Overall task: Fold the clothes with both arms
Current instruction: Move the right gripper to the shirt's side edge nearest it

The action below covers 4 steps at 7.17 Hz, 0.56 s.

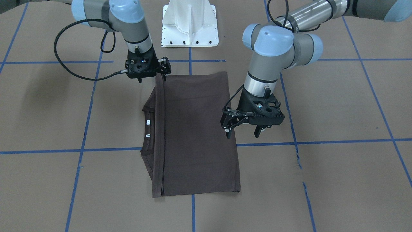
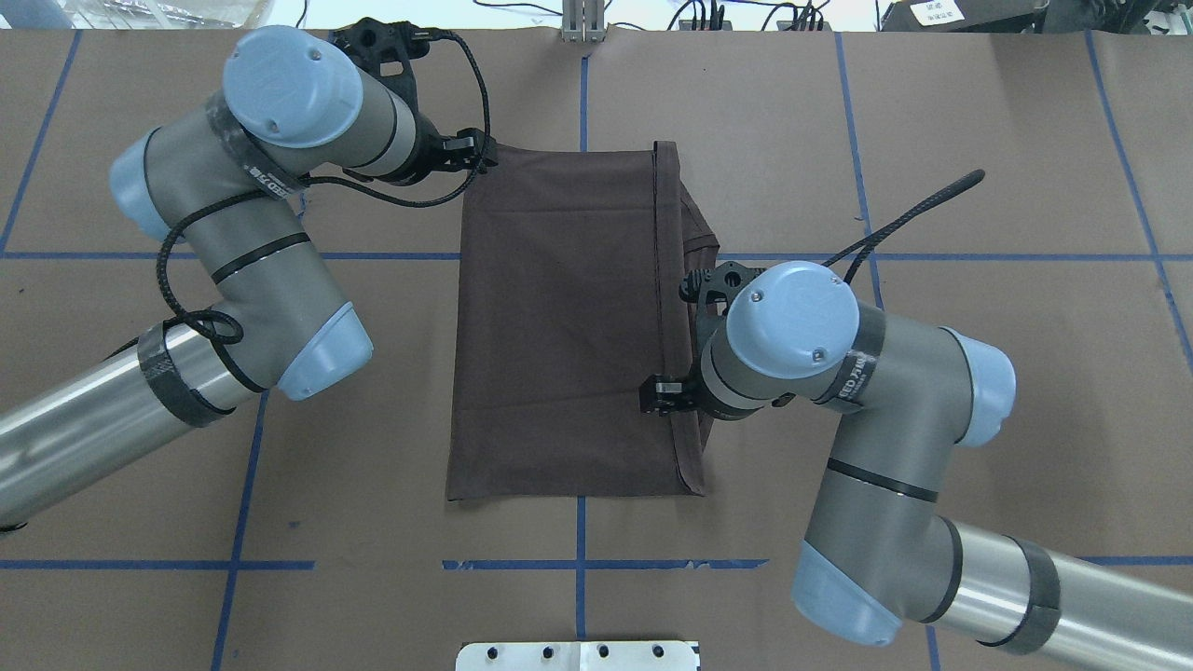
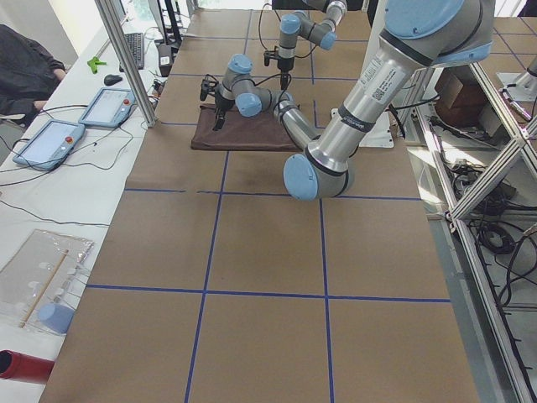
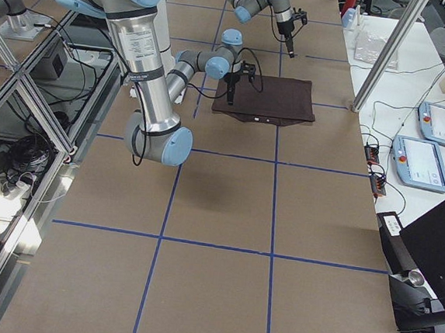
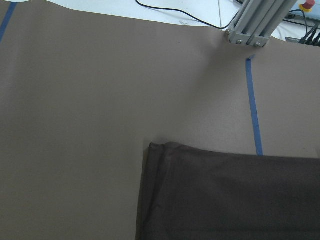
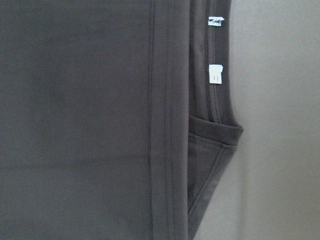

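Note:
The dark brown T-shirt (image 1: 196,129) (image 2: 559,326) lies flat on the brown table, folded into a tall rectangle. Its collar with small white labels (image 1: 148,122) (image 6: 215,75) sticks out from under the folded layer on the robot's right side. My left gripper (image 1: 242,132) hangs open above the shirt's left edge with nothing between its fingers. The left wrist view shows a far corner of the shirt (image 5: 230,200). My right gripper (image 1: 153,78) stands open over the shirt's near right corner, holding nothing. Neither wrist view shows fingers.
The white base pedestal (image 1: 190,25) stands at the robot's edge of the table. Blue tape lines (image 1: 80,149) grid the brown surface. An aluminium post (image 5: 252,25) rises beyond the far edge. Two tablets (image 3: 50,143) and a seated person (image 3: 25,67) are past it.

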Each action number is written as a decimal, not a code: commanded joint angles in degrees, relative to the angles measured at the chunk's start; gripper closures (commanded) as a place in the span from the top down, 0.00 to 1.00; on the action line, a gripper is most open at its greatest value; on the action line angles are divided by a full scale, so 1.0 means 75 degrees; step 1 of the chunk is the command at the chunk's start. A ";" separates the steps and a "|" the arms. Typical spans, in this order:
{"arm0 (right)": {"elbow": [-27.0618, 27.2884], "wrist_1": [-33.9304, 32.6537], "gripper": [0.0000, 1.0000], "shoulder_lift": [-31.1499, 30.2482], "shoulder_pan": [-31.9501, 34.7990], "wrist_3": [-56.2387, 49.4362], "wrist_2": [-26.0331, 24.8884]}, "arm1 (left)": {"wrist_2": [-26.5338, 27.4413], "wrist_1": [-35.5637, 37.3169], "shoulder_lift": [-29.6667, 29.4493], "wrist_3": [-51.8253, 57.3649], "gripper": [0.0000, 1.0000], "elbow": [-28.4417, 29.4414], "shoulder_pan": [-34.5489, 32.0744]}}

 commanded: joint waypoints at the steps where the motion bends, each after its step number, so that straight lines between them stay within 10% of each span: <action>1: -0.0733 -0.0533 1.00 0.0543 -0.0325 -0.0164 0.0000 | -0.0091 0.0457 0.0097 0.0001 1.00 -0.0558 0.0038; 4: -0.1168 -0.0710 1.00 0.0534 -0.0595 -0.0164 0.0046 | -0.0091 0.0445 0.0109 -0.0011 1.00 -0.0546 0.0050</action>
